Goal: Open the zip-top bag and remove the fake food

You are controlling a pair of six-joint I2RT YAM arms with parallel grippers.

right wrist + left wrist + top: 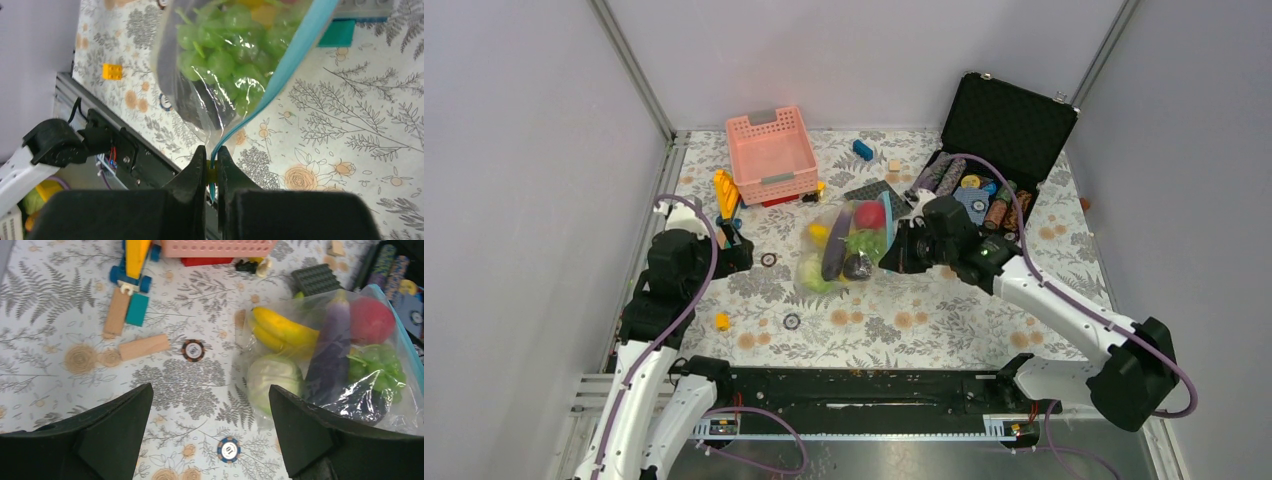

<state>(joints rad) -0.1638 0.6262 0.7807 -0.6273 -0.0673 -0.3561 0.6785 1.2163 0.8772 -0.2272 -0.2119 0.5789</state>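
Note:
The clear zip-top bag lies mid-table, full of fake food: yellow bananas, a red tomato, a purple eggplant, a pale-green cabbage and green grapes. My right gripper is shut on the bag's light-blue zipper strip at its end, by a small yellow slider; in the top view it sits at the bag's right edge. My left gripper is open and empty above the cloth, left of the bag; the top view shows it well apart from the bag.
A pink slatted basket stands at the back. An open black case with poker chips is at the back right. Wooden blocks, loose poker chips and a yellow toy lie on the floral cloth.

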